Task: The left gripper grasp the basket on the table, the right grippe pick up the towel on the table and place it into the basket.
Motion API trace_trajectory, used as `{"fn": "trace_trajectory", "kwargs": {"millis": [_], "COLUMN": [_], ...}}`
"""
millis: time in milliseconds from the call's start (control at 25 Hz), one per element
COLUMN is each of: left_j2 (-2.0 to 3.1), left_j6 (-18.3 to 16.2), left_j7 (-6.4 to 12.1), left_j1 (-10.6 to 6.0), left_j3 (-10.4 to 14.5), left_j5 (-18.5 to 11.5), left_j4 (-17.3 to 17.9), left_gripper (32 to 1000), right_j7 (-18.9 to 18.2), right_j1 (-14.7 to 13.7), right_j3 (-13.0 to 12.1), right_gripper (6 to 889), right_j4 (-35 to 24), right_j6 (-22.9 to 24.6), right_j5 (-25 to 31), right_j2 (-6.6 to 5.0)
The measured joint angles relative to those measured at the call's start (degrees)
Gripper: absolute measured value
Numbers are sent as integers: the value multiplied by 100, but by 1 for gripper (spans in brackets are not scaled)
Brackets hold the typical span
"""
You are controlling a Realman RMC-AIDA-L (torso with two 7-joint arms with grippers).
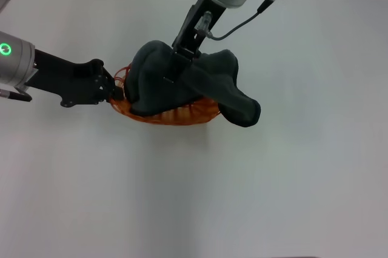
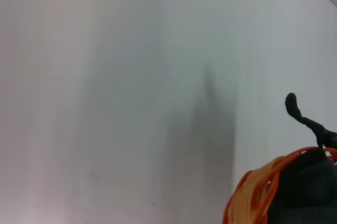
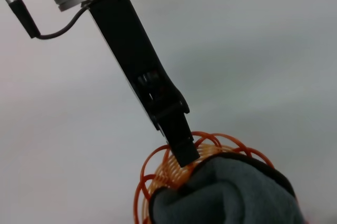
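1. My left gripper (image 1: 114,91) clamps the looped rim of the orange wire basket (image 1: 182,114), which it holds up above the white table, toward the far edge;
2. My right gripper (image 1: 176,67) is sunk in the grey-green towel (image 1: 182,82), jaws open; the towel lies mostly in the basket, one lobe hanging over the rim;
3. I judge this the placing step; next I should lift away without dragging cloth.

towel (image 1: 182,85): soft matt grey-green cloth, thick folds, under my right claw (image 1: 176,70) | basket (image 1: 176,114): thin glossy orange wire, beside my left claw (image 1: 114,91) | both claws: matt black, plastic-looking | my wrists: smooth silver-grey, satin sheen | table (image 1: 273,185): plain white, matt, smooth
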Motion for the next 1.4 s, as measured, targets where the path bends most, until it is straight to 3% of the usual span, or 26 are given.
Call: {"fn": "trace_trajectory", "kwargs": {"millis": [360,1240,1400], "left_j2": [14,22,31], "left_j6": [0,-21,-46], "left_j7": [0,6,0], "left_j1": [39,112,131], "left_j3": [-8,0,0], "left_j5": [10,19,18], "left_j4": [-9,-66,-66], "left_gripper": [91,92,92], "right_j7": [278,727,762], "right_j1": [-248,-392,-411], "right_j3": [-8,82,254], "right_gripper": [872,869,868], "right_j4": [-840,-2240,-2431], "right_j6": [-561,-1940,-2131], "right_j5": [-170,-153,-135], "right_j2": [-24,-62,-67]}}
